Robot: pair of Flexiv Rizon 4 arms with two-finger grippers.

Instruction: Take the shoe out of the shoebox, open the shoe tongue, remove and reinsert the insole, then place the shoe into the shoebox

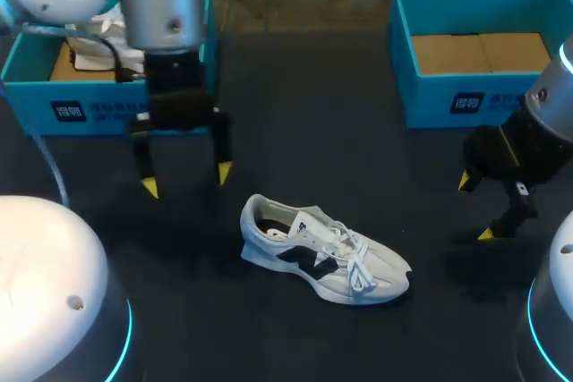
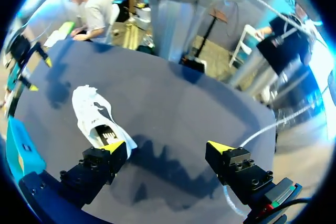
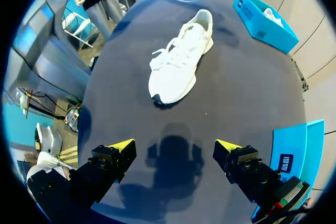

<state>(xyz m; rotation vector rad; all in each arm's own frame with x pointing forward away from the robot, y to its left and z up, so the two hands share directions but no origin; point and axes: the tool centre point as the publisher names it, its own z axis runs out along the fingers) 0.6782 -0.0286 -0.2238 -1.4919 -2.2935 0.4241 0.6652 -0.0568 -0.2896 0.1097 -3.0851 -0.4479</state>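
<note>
The white shoe sits upright on the dark table, outside the boxes. The left gripper hangs near its heel, fingers spread and empty. The right gripper, also spread and empty, is beyond the toe, near the right shoebox.

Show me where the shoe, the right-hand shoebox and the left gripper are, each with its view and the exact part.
shoe (image 1: 324,255): head view, on the side panel at midfoot.
right-hand shoebox (image 1: 430,100): head view, on its blue front wall.
left gripper (image 1: 187,180): head view, midway between its two yellow tips.
</note>
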